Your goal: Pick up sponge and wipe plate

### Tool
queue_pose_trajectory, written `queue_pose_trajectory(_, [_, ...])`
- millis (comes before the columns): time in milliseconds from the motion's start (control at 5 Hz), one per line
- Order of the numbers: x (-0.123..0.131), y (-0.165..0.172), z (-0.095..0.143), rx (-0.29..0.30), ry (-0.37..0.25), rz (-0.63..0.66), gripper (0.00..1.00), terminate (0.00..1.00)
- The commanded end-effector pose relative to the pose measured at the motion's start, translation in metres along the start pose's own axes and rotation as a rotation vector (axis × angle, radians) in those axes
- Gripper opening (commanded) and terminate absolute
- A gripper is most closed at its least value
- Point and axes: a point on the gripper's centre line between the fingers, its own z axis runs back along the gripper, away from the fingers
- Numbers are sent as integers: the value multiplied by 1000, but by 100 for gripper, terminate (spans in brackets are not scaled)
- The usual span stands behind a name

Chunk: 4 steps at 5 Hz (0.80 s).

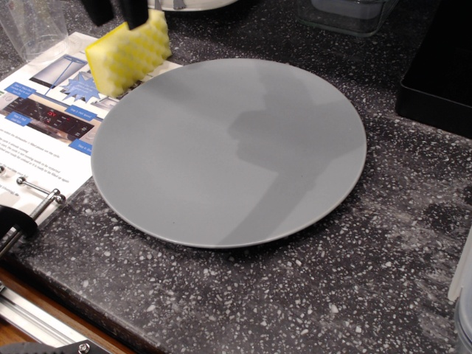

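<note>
The yellow ridged sponge [127, 55] lies on the printed sheet, just past the far-left rim of the plate. The large round grey plate [228, 151] lies flat in the middle of the dark speckled counter, with the arm's shadow across it. My gripper [116, 21] is at the top edge of the view, just above the sponge. Only its two dark fingertips [135, 13] show, standing apart and holding nothing. The sponge is not lifted.
A printed instruction sheet [40, 118] lies at the left, with a metal clamp [26, 214] at the counter's front-left edge. A white dish [198, 4] and a clear container [346, 16] are at the back, and a black box [442, 74] is at the right.
</note>
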Motion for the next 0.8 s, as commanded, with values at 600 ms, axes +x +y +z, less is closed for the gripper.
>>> queue_pose_trajectory(600, [-3,20,-35,123,-77,-12,100,0])
